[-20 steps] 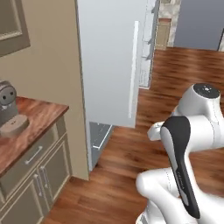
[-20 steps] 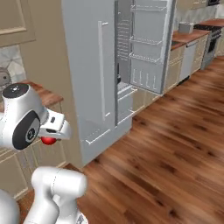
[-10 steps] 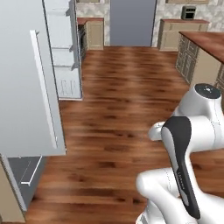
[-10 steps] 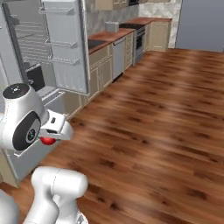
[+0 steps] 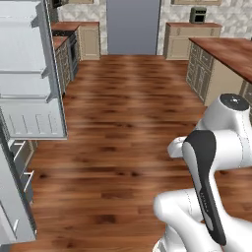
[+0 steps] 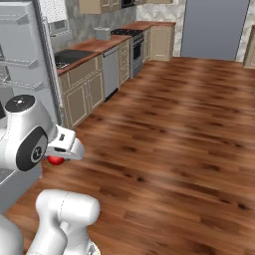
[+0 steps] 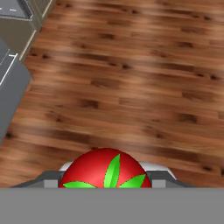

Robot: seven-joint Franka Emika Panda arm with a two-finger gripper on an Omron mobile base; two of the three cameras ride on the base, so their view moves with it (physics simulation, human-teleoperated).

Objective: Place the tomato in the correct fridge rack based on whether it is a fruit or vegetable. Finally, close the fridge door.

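Tomato (image 7: 106, 171) sits clamped in my gripper (image 7: 106, 177), green stem cap facing the camera, above the wooden floor (image 7: 131, 78). My fridge door (image 5: 30, 74) stands open at the left.

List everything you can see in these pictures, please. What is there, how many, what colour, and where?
Tomato: one, red with a green stem cap, held in the gripper.
Fridge door: one, grey-white with shelves, open, on the left.
Floor: brown wood, across the room.
Cabinets: several, beige with brown tops, along the walls.
Stove: one, dark-fronted, among the far cabinets.
Arm: one, white with dark joints.
Gripper: one, shut on the tomato.
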